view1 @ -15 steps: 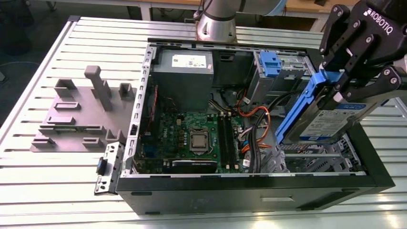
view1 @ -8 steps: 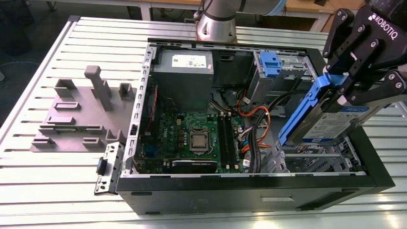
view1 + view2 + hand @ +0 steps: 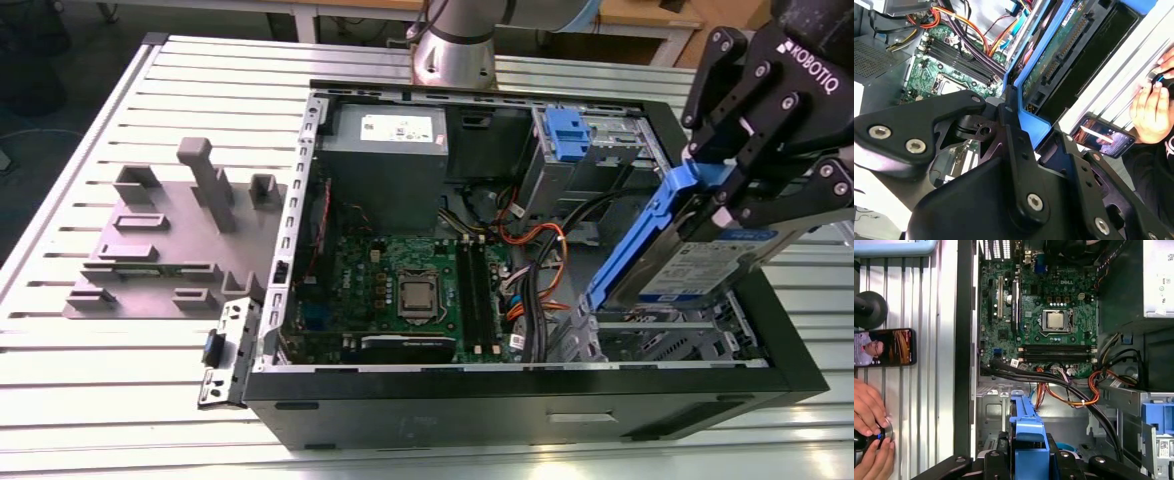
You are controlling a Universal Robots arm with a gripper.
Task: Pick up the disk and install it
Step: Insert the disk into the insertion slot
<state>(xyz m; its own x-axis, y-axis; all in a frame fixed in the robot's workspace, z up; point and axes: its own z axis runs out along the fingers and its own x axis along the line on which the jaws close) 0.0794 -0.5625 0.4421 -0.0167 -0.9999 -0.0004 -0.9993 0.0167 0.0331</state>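
Gripping the flat silver rectangular disk [image 3: 703,262], white-and-blue labelled and blue-railed, by its upper rail, the black two-fingered gripper [image 3: 721,188] has its jaws clenched on it. In the exterior view the disk hangs tilted over the grey metal drive cage [image 3: 667,335] at the right end of the open black computer case [image 3: 534,372]. The second wrist view shows the disk's green circuit side [image 3: 1054,55]. In the first wrist view, the black and orange cable bundle [image 3: 1051,380] lies near. Recommended: square the rails to the cage and stay off the cables.

Case [image 3: 534,395] on table [image 3: 80,400]; fixture block [image 3: 160,250] beside it, exterior view's left; disk [image 3: 694,265] in claw [image 3: 761,200] above case, exterior view's right.
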